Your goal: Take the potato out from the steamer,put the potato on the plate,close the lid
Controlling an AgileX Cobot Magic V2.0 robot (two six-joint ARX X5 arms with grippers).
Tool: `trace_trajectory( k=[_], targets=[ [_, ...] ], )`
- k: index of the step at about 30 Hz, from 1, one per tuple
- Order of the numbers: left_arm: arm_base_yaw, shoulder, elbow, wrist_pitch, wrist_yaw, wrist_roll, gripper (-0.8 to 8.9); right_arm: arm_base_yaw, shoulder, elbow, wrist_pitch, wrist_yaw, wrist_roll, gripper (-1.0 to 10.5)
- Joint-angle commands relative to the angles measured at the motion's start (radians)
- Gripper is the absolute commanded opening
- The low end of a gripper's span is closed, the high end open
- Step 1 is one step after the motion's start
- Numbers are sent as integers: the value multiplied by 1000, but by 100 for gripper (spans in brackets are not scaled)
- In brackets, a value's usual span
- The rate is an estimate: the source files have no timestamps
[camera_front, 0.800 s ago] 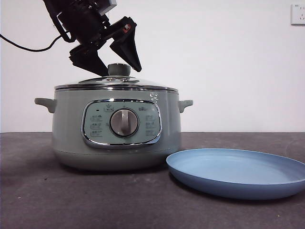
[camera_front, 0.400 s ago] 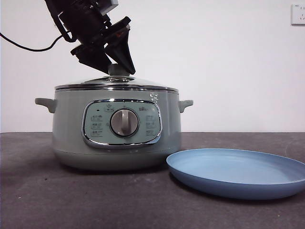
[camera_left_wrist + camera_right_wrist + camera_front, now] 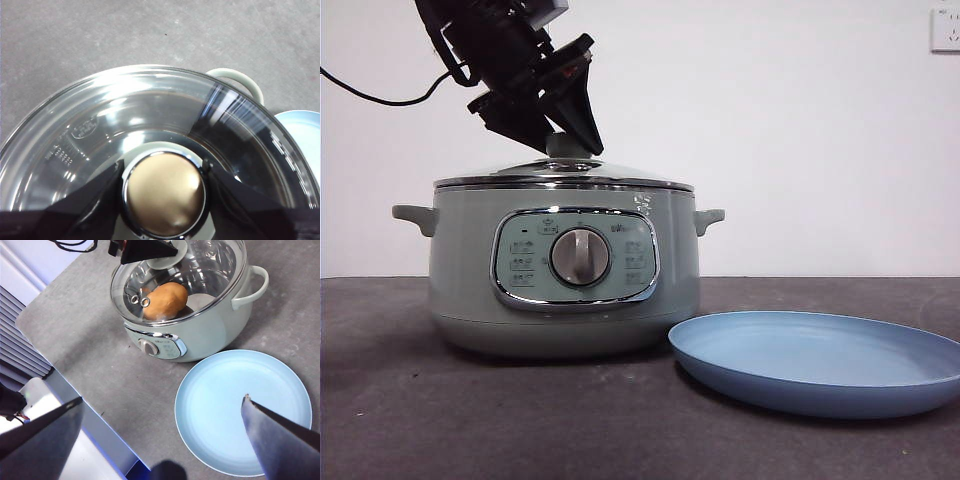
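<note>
The sage-green steamer (image 3: pixel 565 270) stands on the table with the glass lid (image 3: pixel 565 174) on it. My left gripper (image 3: pixel 568 140) reaches down from the upper left and is shut on the lid's knob (image 3: pixel 165 195), one jaw pressed against each side. Through the glass in the right wrist view the orange-brown potato (image 3: pixel 165 300) lies inside the steamer (image 3: pixel 200 335). The light-blue plate (image 3: pixel 820 360) lies empty to the right of the pot. My right gripper (image 3: pixel 160 435) is open and empty, high above the plate (image 3: pixel 242 410).
The pot's side handle (image 3: pixel 240 80) sticks out toward the plate (image 3: pixel 305 135). A black cable (image 3: pixel 370 95) hangs at the far left. The table's front edge and a grey ribbed panel (image 3: pixel 20 350) lie beyond the steamer's control panel (image 3: pixel 160 346).
My left gripper's jaws were spread on either side of the knob one second ago; they have closed onto it. The lid, pot and plate have not moved.
</note>
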Motion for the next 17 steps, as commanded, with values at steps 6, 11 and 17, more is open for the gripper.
trace_trajectory(
  k=[6, 11, 17],
  targets=[
    [15, -139, 5, 8, 3, -26, -9, 3, 13, 3, 28, -2, 71, 689],
    [36, -257, 5, -40, -29, -33, -9, 6, 39, 3, 134, -9, 204, 688],
    [63, -440, 5, -162, -74, -33, -9, 94, 119, 12, 348, -10, 377, 585]
  ],
)
